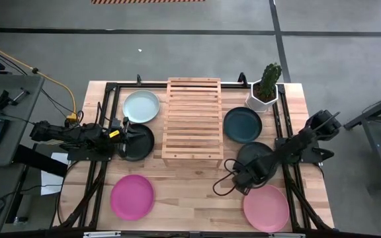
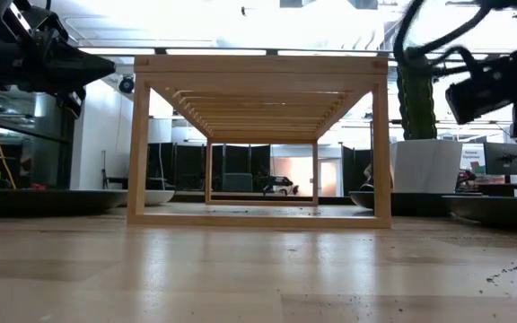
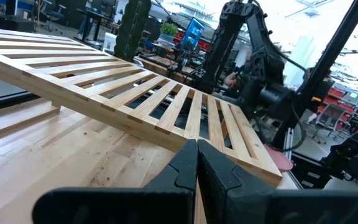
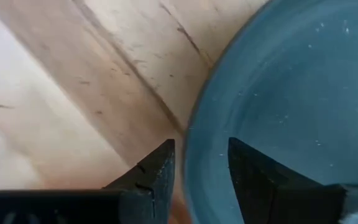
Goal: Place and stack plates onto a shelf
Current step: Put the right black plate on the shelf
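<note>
Six round, matte, shallow plates are lying on the wooden table (image 1: 197, 182) in the high view, around the shelf (image 1: 192, 119), a pale rectangular rack of parallel slats that is standing at the middle with nothing on it. To its left are lying the mint plate (image 1: 141, 106) and the black plate (image 1: 139, 147), to its right the dark teal plate (image 1: 243, 125) and the grey-blue plate (image 1: 256, 151), and toward the front edge the magenta plate (image 1: 132, 196) and the salmon plate (image 1: 266, 207). A white cactus pot (image 1: 265, 92) is sitting at the far right corner. The left tool (image 1: 127, 135) is reaching level over the black plate toward the shelf, while the right tool (image 1: 243, 175) is angling down at the grey-blue plate's near edge. In the low view the shelf is showing as an open frame on slim legs, with both arms hanging above the table at either side. In the left wrist view the left tool's fingers are pressing together, clenched on nothing, and pointing at the slats. In the right wrist view the right tool's fingers are standing apart, straddling the smooth rim of the grey-blue plate without yet clamping it.
</note>
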`<state>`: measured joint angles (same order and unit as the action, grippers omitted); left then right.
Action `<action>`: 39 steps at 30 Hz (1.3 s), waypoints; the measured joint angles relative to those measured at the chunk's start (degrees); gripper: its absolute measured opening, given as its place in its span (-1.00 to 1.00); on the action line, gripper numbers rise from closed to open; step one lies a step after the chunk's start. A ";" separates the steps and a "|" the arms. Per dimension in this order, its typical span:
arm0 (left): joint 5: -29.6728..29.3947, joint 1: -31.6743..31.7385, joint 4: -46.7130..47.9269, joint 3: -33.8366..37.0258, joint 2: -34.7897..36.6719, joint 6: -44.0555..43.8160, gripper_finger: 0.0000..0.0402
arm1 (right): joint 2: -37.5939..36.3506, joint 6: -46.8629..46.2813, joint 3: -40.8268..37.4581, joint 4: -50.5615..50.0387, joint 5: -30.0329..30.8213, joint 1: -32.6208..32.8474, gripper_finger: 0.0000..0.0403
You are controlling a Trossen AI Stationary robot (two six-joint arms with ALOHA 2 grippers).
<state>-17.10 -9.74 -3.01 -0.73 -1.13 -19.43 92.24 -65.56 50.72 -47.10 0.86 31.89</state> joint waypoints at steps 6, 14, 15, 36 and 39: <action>0.00 0.00 0.00 0.00 0.00 0.01 -1.00 | 2.20 1.46 0.00 -0.04 -1.23 -1.23 -0.35; 0.00 -0.01 -0.02 0.00 0.01 0.02 -1.00 | 2.17 2.13 0.00 -0.68 -3.32 -3.12 -0.69; 0.00 -0.01 0.00 0.00 0.00 0.03 -1.00 | 2.15 2.45 0.05 -0.76 -3.36 -3.25 -0.78; -0.02 0.00 -0.02 0.00 0.01 0.05 -1.00 | 2.24 15.25 25.93 -27.60 -7.53 -1.73 -1.00; -0.02 -0.02 -0.02 0.00 0.00 0.05 -1.00 | 2.24 13.10 32.03 -35.10 -6.11 -0.67 -1.00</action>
<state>-17.12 -9.75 -3.03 -0.73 -1.13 -19.38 94.48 -52.46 82.75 -82.20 -5.25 31.21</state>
